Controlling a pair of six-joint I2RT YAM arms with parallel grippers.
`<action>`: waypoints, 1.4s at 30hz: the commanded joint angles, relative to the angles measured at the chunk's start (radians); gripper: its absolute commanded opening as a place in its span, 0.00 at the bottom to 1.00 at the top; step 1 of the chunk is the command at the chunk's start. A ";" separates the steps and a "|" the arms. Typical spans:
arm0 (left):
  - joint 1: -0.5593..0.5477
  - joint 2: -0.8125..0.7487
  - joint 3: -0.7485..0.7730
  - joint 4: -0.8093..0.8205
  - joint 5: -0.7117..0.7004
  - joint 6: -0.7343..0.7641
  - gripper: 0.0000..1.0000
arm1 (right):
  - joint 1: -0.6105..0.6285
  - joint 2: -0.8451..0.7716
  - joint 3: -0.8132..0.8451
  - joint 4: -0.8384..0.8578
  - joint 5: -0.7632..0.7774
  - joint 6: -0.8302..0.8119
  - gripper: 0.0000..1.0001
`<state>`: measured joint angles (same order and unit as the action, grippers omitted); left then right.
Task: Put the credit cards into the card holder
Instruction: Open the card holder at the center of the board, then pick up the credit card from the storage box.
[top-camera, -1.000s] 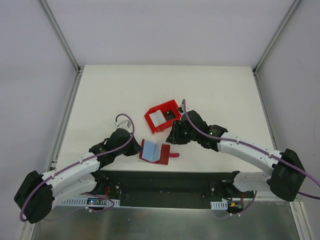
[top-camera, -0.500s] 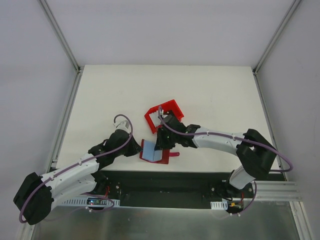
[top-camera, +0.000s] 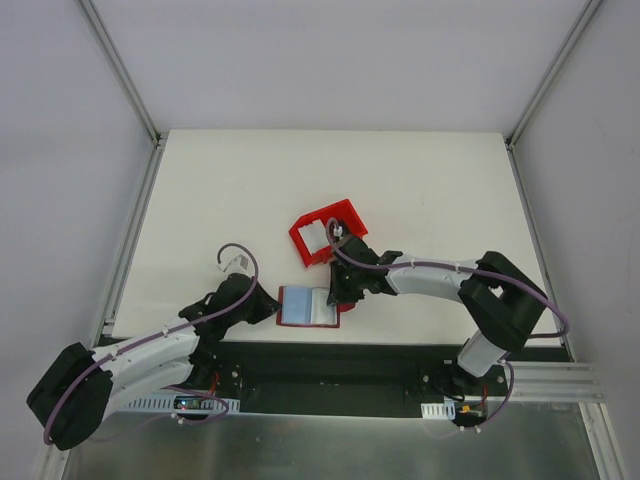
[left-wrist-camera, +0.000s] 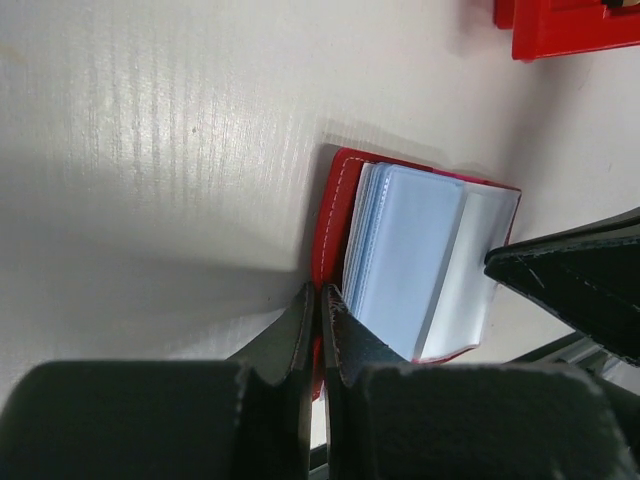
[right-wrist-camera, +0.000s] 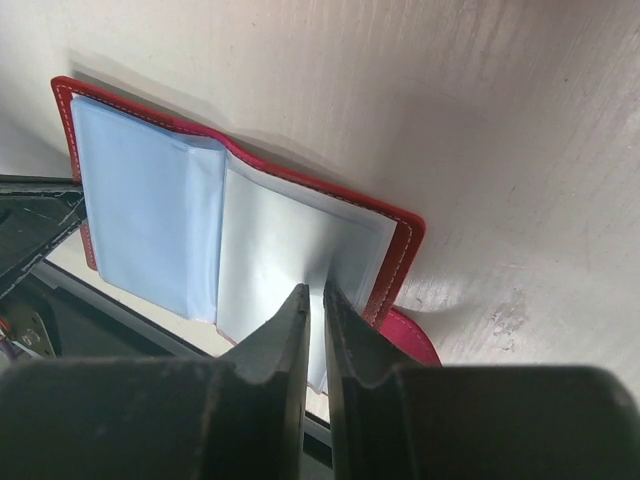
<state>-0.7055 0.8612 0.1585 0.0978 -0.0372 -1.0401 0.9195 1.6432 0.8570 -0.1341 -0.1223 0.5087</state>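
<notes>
Dark-red folding card holder (top-camera: 305, 306) open, left cover clamped in left claw (left-wrist-camera: 318, 295), pale sleeve (right-wrist-camera: 270, 240) flat under narrow right claw (right-wrist-camera: 315, 292). Pale plastic credit card (top-camera: 314, 236) in bright-red bin (top-camera: 345, 212) just behind right claw; right arm nearer.

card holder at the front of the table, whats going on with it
Both arms are working on the open card holder, which lies at the near edge of the table. The left pincer is shut on the edge of its red cover, pinning it. The right pincer is at a pale sheet on the other half; whether that is a sleeve or a credit card is unclear. A pale card lies in the red bin behind.
</notes>
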 joint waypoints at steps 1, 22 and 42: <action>0.000 -0.033 -0.059 0.037 -0.024 -0.066 0.00 | -0.007 0.052 0.004 -0.068 0.072 -0.030 0.13; -0.005 -0.094 -0.013 0.002 -0.050 -0.080 0.00 | -0.021 -0.054 0.128 -0.024 -0.048 -0.104 0.30; -0.018 -0.088 0.058 -0.038 -0.046 -0.014 0.00 | -0.109 -0.100 0.272 -0.059 -0.024 -0.200 0.56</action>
<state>-0.7128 0.7605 0.1581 0.0734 -0.0662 -1.1034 0.8467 1.5909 1.0462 -0.1673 -0.1684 0.3679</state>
